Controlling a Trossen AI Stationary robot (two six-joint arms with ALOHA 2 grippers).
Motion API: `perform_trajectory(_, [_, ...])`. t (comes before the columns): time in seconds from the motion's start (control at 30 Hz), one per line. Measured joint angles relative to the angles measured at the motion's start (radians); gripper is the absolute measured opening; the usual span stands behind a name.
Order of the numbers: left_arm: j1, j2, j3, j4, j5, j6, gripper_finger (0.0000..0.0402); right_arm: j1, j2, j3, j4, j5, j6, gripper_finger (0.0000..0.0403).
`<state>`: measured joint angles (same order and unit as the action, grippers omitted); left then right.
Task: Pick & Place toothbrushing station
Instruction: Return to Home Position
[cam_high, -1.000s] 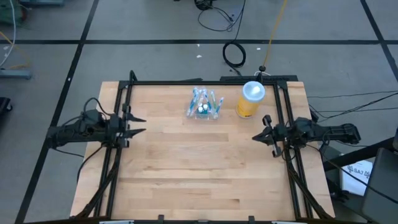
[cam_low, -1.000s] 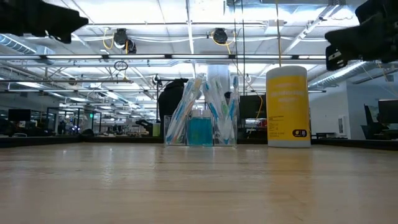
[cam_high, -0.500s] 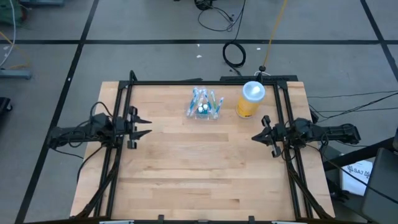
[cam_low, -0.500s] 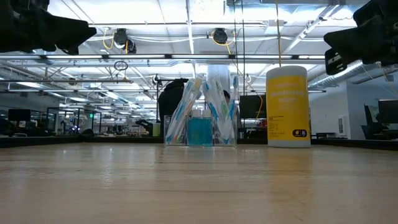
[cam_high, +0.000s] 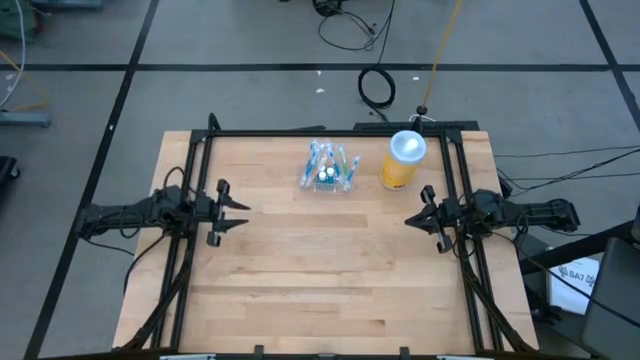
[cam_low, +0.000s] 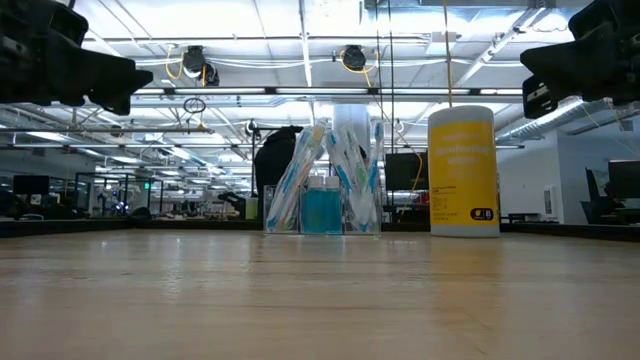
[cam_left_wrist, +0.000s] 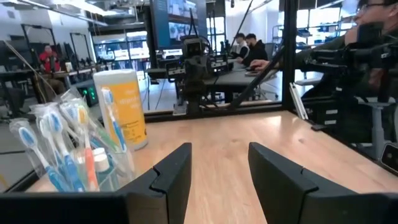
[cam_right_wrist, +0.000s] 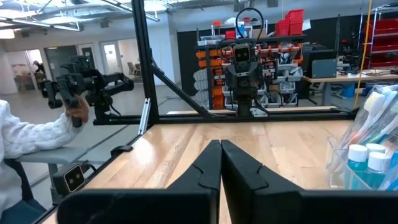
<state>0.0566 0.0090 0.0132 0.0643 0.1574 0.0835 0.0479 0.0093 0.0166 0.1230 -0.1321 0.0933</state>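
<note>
The toothbrushing station (cam_high: 328, 170), a clear cup-like holder with several toothbrushes and small blue bottles, stands on its base at the table's far middle. It also shows as the station (cam_low: 322, 185), (cam_left_wrist: 68, 152), (cam_right_wrist: 367, 149). My left gripper (cam_high: 244, 213) hangs open and level above the table's left side, nearer than the station, with nothing between its fingers (cam_left_wrist: 175, 177). My right gripper (cam_high: 410, 220) hangs shut above the right side, its fingers (cam_right_wrist: 221, 165) together and empty.
A yellow jar (cam_high: 403, 160) with a white lid stands just right of the station. Black frame rails (cam_high: 196, 170) run along the table's left, right and far edges. Bare wood lies between the grippers and toward the near edge. A person's sleeve and hand (cam_right_wrist: 37, 134) show beyond the table.
My left gripper has moved toward the table's right edge, out over the wood, and has sunk lower, staying open. The station and the jar have stayed where they were.
</note>
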Motion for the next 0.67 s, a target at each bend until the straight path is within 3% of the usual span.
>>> perform_trajectory(0.67, [0.000, 0.000, 0.002, -0.002, -0.001, 0.042, 0.0166, 0.000, 0.000, -0.002, 0.000, 0.000, 0.000, 0.0004])
